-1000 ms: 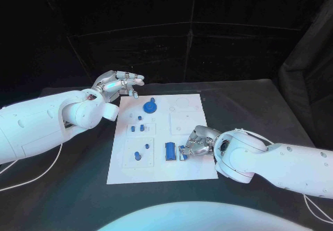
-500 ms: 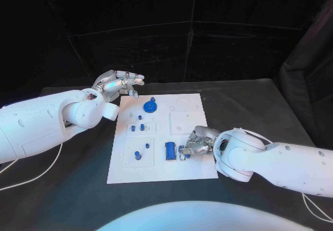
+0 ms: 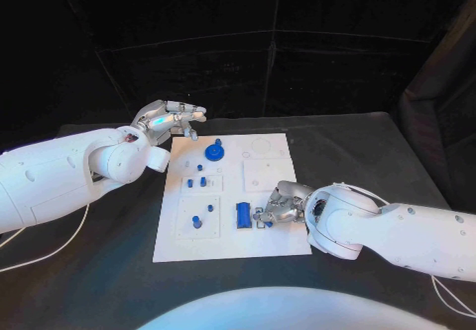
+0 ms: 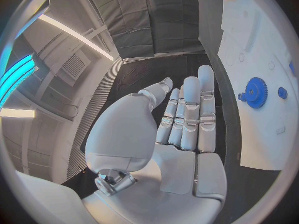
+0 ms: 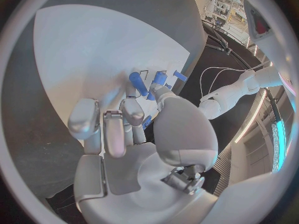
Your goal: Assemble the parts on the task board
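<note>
Presently, step in hand: right hand [image 3: 280,206] works a small blue part [image 3: 266,218] at the task board [image 3: 267,161], beside the blue block [image 3: 243,214].
Method: lay the part flat in its outline, press straight down, release only once seated.
Right fingers: curled about the small part; the grip looks like a pinch, though partly hidden.
Left hand [image 3: 170,118]: at the board's far corner, fingers apart, holding nothing.
Part appearance: short, blue, slim.
Blue gear [image 3: 214,151]: seated toward the board's far end.
</note>
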Controlling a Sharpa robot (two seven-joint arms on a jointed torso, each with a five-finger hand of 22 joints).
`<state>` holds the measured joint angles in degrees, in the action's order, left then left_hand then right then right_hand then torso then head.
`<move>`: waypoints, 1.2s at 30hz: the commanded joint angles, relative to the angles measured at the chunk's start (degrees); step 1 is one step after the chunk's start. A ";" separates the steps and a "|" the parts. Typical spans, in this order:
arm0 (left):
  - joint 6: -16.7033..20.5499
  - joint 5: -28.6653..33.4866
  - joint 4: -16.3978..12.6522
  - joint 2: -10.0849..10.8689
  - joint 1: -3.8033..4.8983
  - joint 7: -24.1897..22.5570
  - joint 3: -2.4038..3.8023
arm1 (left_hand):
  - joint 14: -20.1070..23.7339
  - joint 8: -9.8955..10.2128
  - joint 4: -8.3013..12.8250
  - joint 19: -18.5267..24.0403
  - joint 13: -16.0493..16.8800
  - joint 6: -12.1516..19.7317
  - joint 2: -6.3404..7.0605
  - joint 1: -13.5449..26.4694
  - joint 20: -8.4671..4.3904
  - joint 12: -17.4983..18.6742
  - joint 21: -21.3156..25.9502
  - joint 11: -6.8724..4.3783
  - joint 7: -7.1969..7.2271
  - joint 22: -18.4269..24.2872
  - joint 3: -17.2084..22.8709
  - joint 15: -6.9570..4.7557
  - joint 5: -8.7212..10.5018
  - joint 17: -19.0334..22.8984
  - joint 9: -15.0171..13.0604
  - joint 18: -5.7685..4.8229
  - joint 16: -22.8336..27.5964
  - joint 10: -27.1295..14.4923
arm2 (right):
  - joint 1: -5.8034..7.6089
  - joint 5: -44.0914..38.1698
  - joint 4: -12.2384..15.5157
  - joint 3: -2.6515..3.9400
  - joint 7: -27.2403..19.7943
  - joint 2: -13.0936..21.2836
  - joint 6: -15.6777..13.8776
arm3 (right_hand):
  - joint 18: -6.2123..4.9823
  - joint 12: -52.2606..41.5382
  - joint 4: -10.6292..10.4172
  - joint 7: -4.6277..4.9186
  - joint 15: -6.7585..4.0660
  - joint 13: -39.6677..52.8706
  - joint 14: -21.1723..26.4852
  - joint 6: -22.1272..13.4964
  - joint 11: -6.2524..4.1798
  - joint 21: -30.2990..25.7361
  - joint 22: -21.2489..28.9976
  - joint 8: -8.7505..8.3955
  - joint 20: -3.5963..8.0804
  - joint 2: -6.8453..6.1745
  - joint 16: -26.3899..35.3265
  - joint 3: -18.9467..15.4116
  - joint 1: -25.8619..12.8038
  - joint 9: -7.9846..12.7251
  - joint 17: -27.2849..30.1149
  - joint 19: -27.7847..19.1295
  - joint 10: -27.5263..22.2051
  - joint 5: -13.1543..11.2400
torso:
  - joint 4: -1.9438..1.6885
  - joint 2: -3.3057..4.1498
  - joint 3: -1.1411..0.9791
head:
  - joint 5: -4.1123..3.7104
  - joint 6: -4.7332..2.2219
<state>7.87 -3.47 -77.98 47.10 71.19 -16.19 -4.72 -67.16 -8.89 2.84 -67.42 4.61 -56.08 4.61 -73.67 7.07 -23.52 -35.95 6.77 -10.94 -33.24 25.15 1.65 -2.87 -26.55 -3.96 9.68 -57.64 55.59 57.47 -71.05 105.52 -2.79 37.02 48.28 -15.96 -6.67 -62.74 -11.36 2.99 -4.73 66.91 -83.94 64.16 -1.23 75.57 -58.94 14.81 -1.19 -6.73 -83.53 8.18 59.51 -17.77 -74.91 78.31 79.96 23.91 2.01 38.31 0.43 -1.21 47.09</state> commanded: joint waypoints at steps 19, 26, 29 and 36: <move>-0.70 -0.26 -0.17 0.13 0.09 0.07 0.03 | 0.49 -0.38 -0.15 0.09 -0.05 0.49 -0.13 0.67 0.29 -0.36 0.37 -0.03 0.08 0.09 -0.19 0.11 -0.08 0.06 0.09 0.78 -0.27 -0.34 | 0.08 -1.59 -0.07 0.02 -0.07 -0.01 -0.36 | 1.23 0.03 7.15 -0.69 -0.89 0.61 -4.20 0.44 -0.78 0.55 -0.64 0.33 0.53 6.78 -0.42 7.16 10.13 -1.40 -5.15 0.50 0.71 -7.89 | 0.00 0.00 0.01 | -0.21 0.13; -0.74 -0.34 -0.19 0.14 0.09 0.16 0.03 | 0.49 -0.38 -0.15 0.09 -0.05 0.49 -0.13 0.67 0.29 -0.36 0.37 -0.03 0.08 0.09 -0.19 0.11 -0.08 0.06 0.09 0.78 -0.27 -0.34 | 0.08 -1.70 -0.10 0.02 -0.15 -0.12 -0.70 | 1.23 0.07 7.13 -0.54 -0.80 0.70 -4.20 0.49 -0.66 0.52 -0.62 0.36 0.45 6.35 -0.42 7.96 8.84 -1.63 -5.16 0.47 0.84 -8.28 | -0.04 -0.02 0.01 | -0.28 0.15; -0.76 -0.48 -0.19 0.15 0.09 0.22 0.03 | 0.49 -0.38 -0.15 0.09 -0.05 0.49 -0.13 0.67 0.29 -0.36 0.37 -0.03 0.08 0.09 -0.19 0.11 -0.08 0.06 0.09 0.78 -0.27 -0.34 | 0.08 -1.68 -0.08 0.02 -0.36 -0.19 -0.66 | 1.25 -0.01 5.82 -0.44 -0.65 0.83 -4.21 0.74 -0.53 0.53 -0.67 0.41 0.34 5.65 -0.45 7.42 6.20 -1.80 -5.20 0.48 1.04 -10.16 | -0.02 0.00 0.01 | -0.27 0.15; -0.81 -0.57 -0.20 0.14 0.09 0.35 0.03 | 0.49 -0.38 -0.15 0.09 -0.05 0.49 -0.13 0.67 0.29 -0.36 0.37 -0.03 0.08 0.09 -0.19 0.11 -0.08 0.06 0.09 0.78 -0.27 -0.34 | 0.08 -1.58 -0.11 0.02 -0.65 -0.26 -0.27 | 1.24 -0.07 2.18 -0.31 -0.52 1.08 -4.21 1.26 -0.36 0.54 -0.78 0.43 0.18 2.52 -0.46 2.91 -0.25 -2.14 -5.23 0.50 1.29 -8.49 | 0.01 0.02 0.00 | -0.26 0.18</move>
<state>7.77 -3.64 -78.06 47.22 71.20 -15.81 -4.71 -67.16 -8.89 2.84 -67.42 4.63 -56.09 4.61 -73.67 7.07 -23.52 -35.95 6.76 -10.94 -33.21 25.15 1.65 -2.87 -26.56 -3.96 9.68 -57.64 55.59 57.50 -72.43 105.32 -2.77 36.69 48.11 -16.36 -5.75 -62.94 -9.02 2.67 -5.24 67.93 -84.07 64.89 -1.74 75.81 -59.68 14.95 -0.78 -3.94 -83.74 11.58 59.96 -19.85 -74.90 78.72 80.88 15.12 1.99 38.34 0.44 -1.49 47.24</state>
